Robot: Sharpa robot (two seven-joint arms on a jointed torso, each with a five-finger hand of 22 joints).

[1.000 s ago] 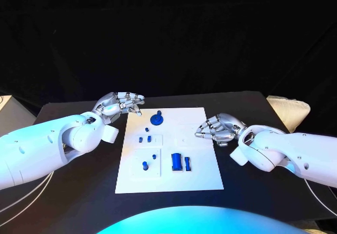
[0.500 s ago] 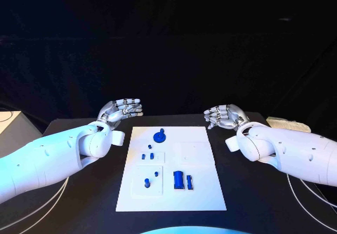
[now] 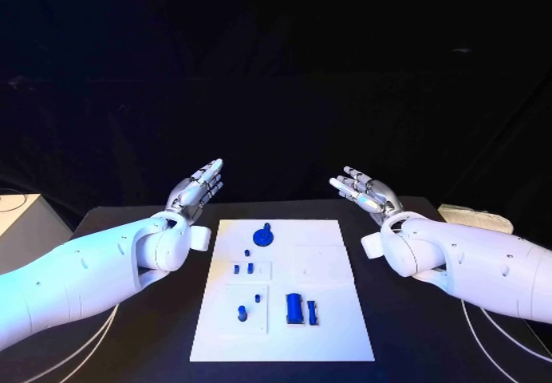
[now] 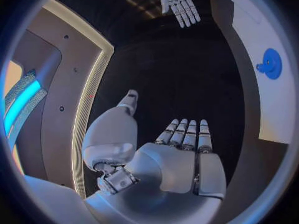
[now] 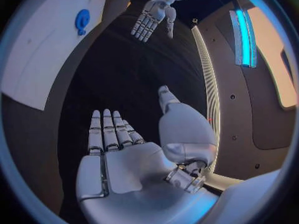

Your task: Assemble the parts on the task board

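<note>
Black table (image 3: 138, 319) is carrying the white task board (image 3: 333, 319) at its middle, with the blue parts (image 3: 298, 308) lying or standing on it between the two arms. Judged risk: a reach from this height could be knocking the small parts loose, since they are sitting close together. Left hand (image 3: 198, 190) and right hand (image 3: 364, 191) are hovering raised beyond the board's far edge, fingers stretched flat, holding nothing.

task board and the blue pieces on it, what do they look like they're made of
Task board: looks like matte white plastic or painted sheet, flat and even, with shallow square recesses. Blue pieces: likely solid-coloured plastic with a slight sheen; too small to be sure.
</note>
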